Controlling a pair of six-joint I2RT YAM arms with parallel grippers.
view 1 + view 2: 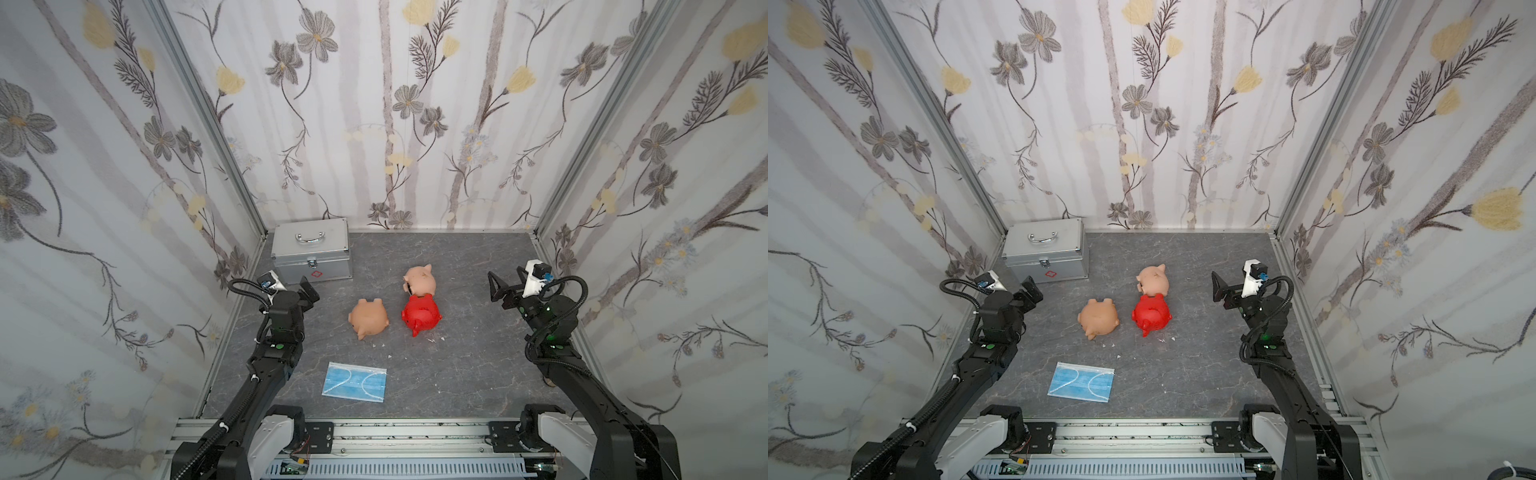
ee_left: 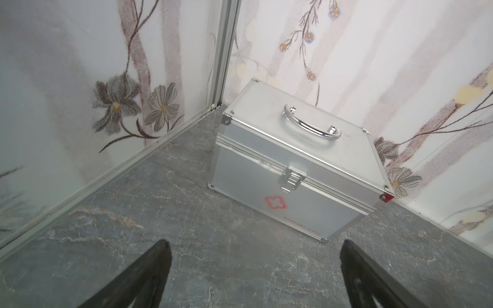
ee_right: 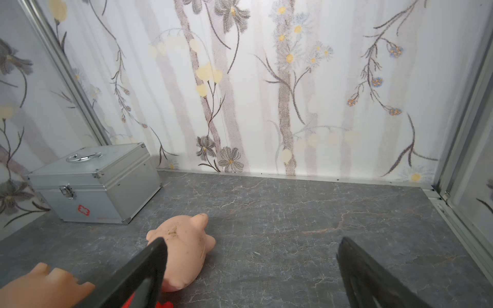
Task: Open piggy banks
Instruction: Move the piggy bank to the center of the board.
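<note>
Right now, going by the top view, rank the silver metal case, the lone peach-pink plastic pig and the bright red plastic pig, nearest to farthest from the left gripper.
From the left gripper:
1. Silver metal case, back left corner.
2. Lone peach-pink pig, table's middle.
3. Bright red pig, beyond it, rightward.

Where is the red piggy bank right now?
In both top views the bright red plastic piggy bank lies mid-table, close against the near side of a pale peach-pink pig, with a darker peach pig on its left.
</note>
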